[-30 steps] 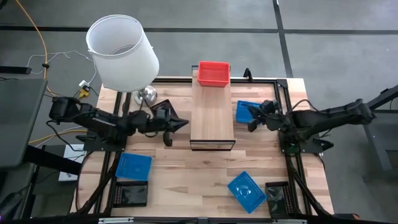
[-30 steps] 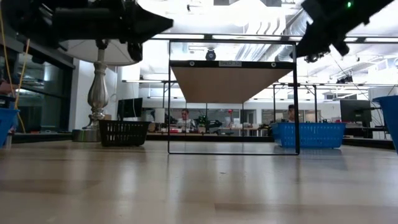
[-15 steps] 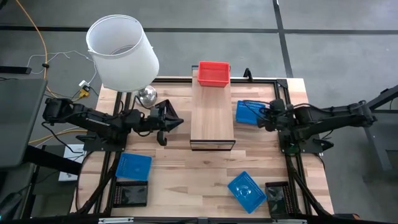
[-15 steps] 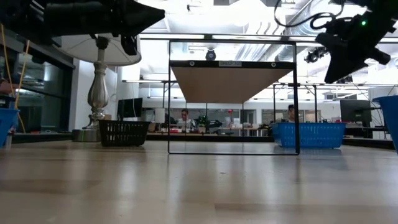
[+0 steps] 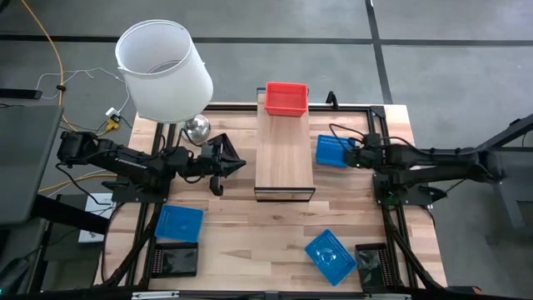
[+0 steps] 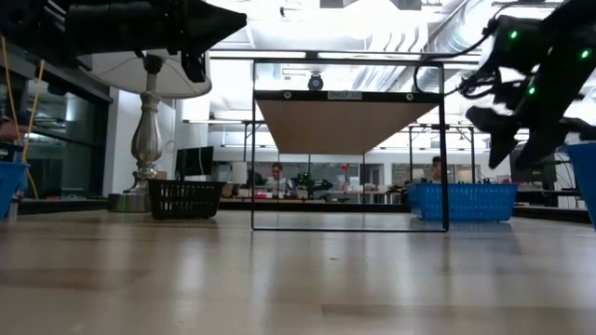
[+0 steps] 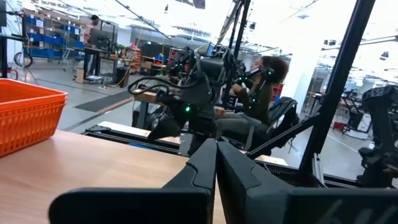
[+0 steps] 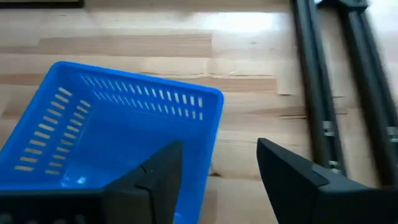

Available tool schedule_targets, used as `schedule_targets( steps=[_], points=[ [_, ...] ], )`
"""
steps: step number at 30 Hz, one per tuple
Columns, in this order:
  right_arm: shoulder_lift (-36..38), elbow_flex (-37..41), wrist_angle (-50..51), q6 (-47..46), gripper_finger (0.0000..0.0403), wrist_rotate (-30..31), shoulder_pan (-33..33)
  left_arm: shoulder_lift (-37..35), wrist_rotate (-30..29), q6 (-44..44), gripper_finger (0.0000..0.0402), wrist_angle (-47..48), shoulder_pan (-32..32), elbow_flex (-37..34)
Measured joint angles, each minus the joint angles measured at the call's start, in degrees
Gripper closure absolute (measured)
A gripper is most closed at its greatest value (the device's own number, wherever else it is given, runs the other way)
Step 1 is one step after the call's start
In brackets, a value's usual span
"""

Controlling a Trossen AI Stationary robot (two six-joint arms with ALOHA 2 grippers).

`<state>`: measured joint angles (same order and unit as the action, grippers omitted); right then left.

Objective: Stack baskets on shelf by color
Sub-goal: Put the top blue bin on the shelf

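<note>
Slotted plastic wall of blue basket (image 8: 118, 130) sits below right pincer's (image 8: 214, 163) spread fingers.

Red basket (image 5: 286, 98) on shelf (image 5: 283, 158) far end; blue baskets (image 5: 331, 151) on table.

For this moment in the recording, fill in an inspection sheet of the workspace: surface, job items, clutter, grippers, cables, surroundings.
Surface: wooden table, bare in the middle.
Job's things: shelf with a red basket at its far end; blue basket beside the shelf; two more blue baskets near the front; black basket by the lamp.
Clutter: white lamp.
Grippers: left gripper fingers shut, empty; right gripper open above the blue basket's rim.
Cables: orange cable off the table.
Surroundings: people at desks beyond.
</note>
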<state>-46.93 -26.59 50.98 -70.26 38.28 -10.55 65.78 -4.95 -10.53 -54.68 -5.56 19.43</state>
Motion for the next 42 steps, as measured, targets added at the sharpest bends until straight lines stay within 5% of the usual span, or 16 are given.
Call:
schedule_targets(
  steps=[5, 19, 31, 35, 40, 42],
  points=[
    [0.0, 4.6, -10.7, 5.9, 0.0206, -3.0, -3.9, 0.0, 0.0, 0.0, 0.0402, 0.0, 0.0, 0.0],
    [-0.6, 5.8, -11.9, 6.1, 0.0206, -4.5, -7.8, 0.0, 0.4, -0.1, 0.0401, 0.0, 0.1, 0.0],
    [-9.4, 5.8, -12.9, 6.0, 0.0211, -7.5, -9.2, 0.0, 0.4, -0.3, 0.0401, 0.0, 1.2, 0.0],
    [-11.7, 5.8, -13.4, 7.2, 0.0262, -7.5, -10.9, 0.0, 0.3, -0.3, 0.0402, 0.0, 1.2, 0.0],
    [-12.2, 5.8, -15.4, 11.2, 0.0383, -7.3, -12.4, 0.0, 0.3, -0.3, 0.0401, 0.0, 1.2, 0.0],
    [-11.7, 5.1, -14.9, 12.6, 0.0387, -7.4, -12.9, 0.0, 0.3, -0.3, 0.0401, 0.0, 1.2, 0.0]
  ],
)
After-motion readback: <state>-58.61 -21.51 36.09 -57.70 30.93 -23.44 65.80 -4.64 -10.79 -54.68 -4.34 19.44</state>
